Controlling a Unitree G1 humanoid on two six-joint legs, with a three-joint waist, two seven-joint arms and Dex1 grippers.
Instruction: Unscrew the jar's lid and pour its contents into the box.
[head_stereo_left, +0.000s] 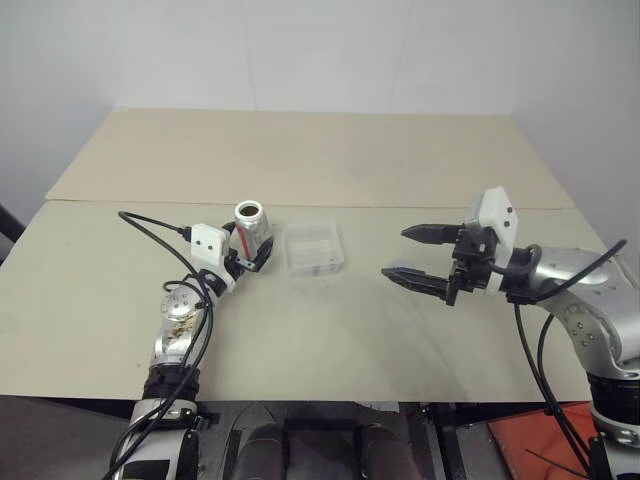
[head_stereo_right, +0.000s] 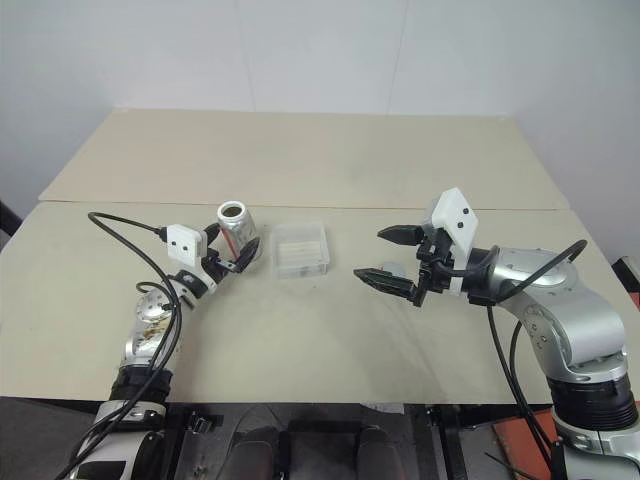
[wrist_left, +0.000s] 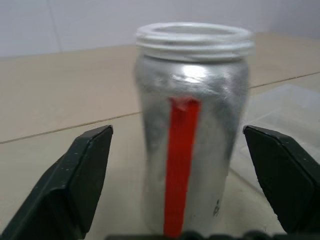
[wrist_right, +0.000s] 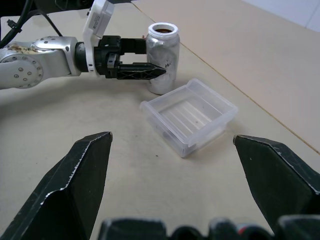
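The jar, silvery with a red stripe, stands upright on the table with its threaded mouth uncovered and something dark showing inside. My left gripper is open around its lower half, one finger on each side with a gap to the jar's wall. Just right of the jar lies the box, a clear shallow tray. Further right, my right gripper hovers open above the table, pointing at the box with nothing between its fingers. A small pale grey patch by its lower finger may be the lid; I cannot tell.
The beige table has a seam running across behind the jar and box, and a second board beyond it reaches a white wall. A black cable loops from my left wrist.
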